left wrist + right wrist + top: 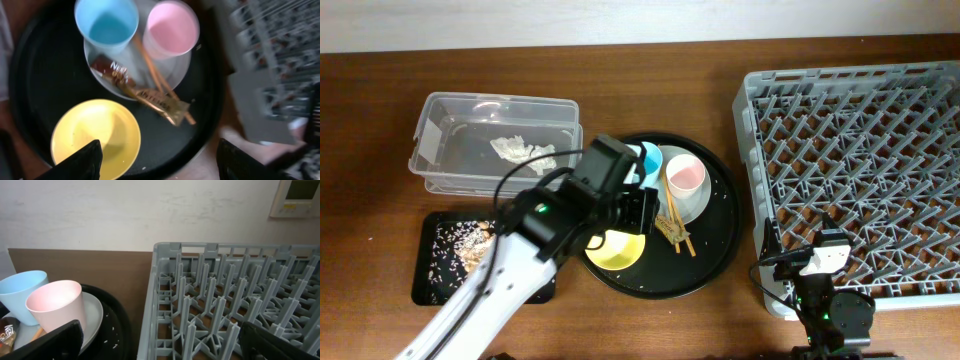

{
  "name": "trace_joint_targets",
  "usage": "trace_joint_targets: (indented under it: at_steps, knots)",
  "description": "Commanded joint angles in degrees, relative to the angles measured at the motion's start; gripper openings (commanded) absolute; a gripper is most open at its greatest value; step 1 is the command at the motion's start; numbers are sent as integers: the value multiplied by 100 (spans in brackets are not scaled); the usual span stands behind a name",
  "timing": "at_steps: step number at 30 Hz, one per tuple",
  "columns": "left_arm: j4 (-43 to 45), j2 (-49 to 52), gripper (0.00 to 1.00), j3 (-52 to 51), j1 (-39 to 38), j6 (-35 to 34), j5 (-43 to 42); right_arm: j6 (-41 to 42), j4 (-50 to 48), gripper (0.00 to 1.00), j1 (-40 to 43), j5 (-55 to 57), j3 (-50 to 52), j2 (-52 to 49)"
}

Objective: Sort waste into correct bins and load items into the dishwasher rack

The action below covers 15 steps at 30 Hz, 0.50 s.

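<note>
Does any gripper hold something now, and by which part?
Nothing is held. The left gripper is open near the foil wrapper; the right gripper is open beside the dishwasher rack.

Access to foil wrapper [150,99] tight: blue cup [106,22] and pink cup [171,27] upright just behind, chopsticks [150,67] lying under it. Bare round tray [45,85] floor separates it from yellow bowl [95,137]. The rack [860,170] wall flanks the tray's right.
</note>
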State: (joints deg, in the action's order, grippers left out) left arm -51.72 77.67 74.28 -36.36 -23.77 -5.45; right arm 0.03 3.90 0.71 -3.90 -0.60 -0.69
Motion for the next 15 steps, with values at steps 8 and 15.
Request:
trace_joint_targets:
  at_steps: [8,15]
  knots:
    - [-697,-1137,74,289,1285,157,85,111,-295,98,-33,-619,28,37]
    - [-898,-1141,99,269,1517,155,83,428,223,98,-33,-1762,-658,-63]
